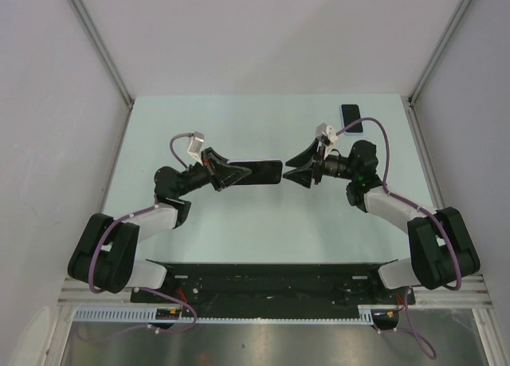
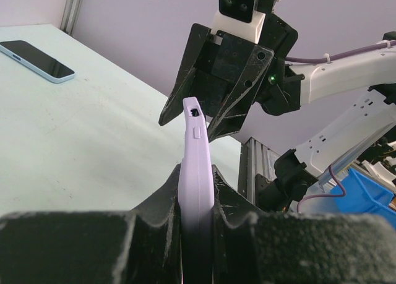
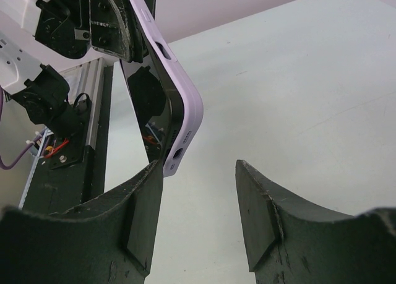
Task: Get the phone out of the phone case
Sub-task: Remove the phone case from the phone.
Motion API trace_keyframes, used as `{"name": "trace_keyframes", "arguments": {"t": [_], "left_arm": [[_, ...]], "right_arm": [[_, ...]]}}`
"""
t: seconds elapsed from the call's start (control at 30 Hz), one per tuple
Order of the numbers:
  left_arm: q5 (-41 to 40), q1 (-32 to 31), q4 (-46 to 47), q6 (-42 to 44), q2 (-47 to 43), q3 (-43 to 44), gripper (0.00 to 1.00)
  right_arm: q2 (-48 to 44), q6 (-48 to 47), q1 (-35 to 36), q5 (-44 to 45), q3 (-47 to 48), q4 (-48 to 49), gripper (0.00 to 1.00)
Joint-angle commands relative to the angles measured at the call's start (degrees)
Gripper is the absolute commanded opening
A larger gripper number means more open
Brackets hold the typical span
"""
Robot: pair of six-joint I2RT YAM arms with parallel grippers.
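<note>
Left hand (image 1: 241, 175) is gripping the phone (image 1: 267, 172), in its lilac case (image 2: 197, 172), above the counter (image 1: 239, 222).
Right hand (image 1: 288, 172) is hovering part-open at the phone's free end, holding nothing.

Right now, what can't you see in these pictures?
- Left wrist view: near end of the phone, hidden between the left tool's fingers.
- Top view: whether the right tool touches the phone; too small.
- Top view: whether the spare phone on the table has a case; too small.
</note>
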Motion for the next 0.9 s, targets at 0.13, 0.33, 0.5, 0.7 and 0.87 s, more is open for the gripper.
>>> {"name": "trace_keyframes", "arguments": {"t": [0.13,0.33,0.5,0.7,0.87], "left_arm": [[-0.07,0.36,17.84,-1.12,-0.90,0.59,0.00],[0.10,0.36,18.11,-1.47,-1.07,0.59,0.00],[0.45,0.44,18.55,-1.82,-0.98,0.59,0.00],[0.80,0.36,19.07,-2.53,-0.63,0.68,0.00],[1.33,0.36,19.69,-3.14,-0.11,0.77,0.00]], "right_arm": [[0.66,-2.10,0.88,-0.02,0.06,1.37,0.54],[1.18,-3.16,0.97,0.42,0.06,0.67,0.55],[1.10,-3.77,0.97,0.60,0.06,0.40,0.55],[1.36,-3.33,1.15,1.21,0.06,0.75,0.54],[1.27,-2.98,1.50,2.53,0.06,0.93,0.55]]}}
